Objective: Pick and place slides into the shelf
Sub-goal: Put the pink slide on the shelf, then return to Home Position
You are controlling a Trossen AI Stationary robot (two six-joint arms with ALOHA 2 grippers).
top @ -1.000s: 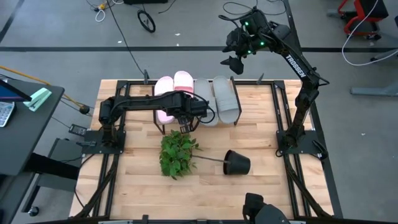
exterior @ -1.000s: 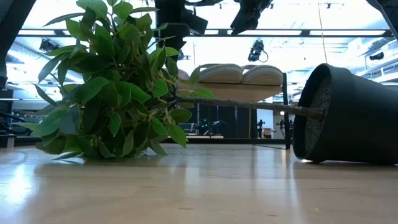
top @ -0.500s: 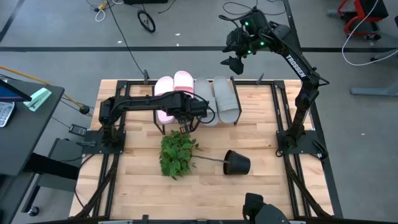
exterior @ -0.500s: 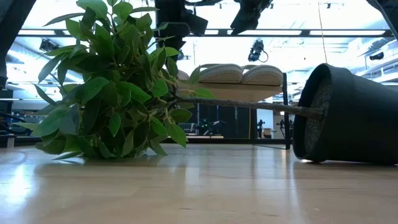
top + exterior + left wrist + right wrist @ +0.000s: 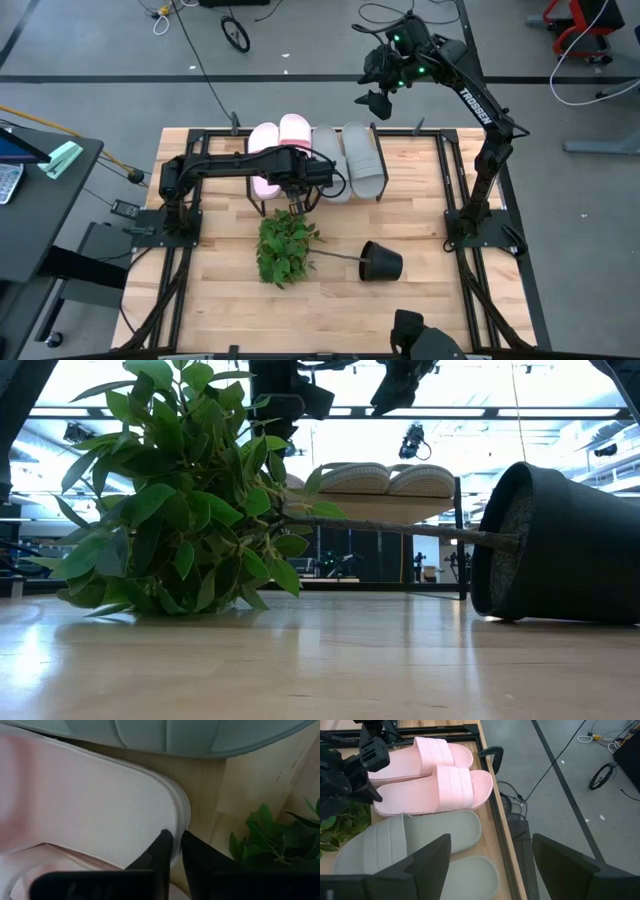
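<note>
Two pale pink slides (image 5: 427, 775) and two grey slides (image 5: 420, 837) lie side by side, soles down, on the shelf (image 5: 420, 510) at the table's far edge; in the high view the pink slides (image 5: 280, 132) sit left of the grey slides (image 5: 350, 155). My left gripper (image 5: 293, 200) is at the near, heel end of the pink slide next to the grey pair and is shut on it (image 5: 177, 851). My right gripper (image 5: 377, 99) hangs high beyond the table's far edge, open (image 5: 490, 855), looking down on the shelf. My left gripper pinches the heel rim (image 5: 179, 822) of the pink slide between its two fingers. One finger (image 5: 161, 851) is on the textured footbed, the other (image 5: 197, 859) outside the sole's edge. The fingers slant down from the table's left side. The slide lies flat on the shelf board.
A leafy plant (image 5: 285, 245) lies toppled on the table just near of my left gripper, its stem running to a black pot (image 5: 382, 262) on its side. In the low view the plant (image 5: 180, 500) and pot (image 5: 560, 545) fill the foreground. Bare tabletop (image 5: 220, 290) lies nearer.
</note>
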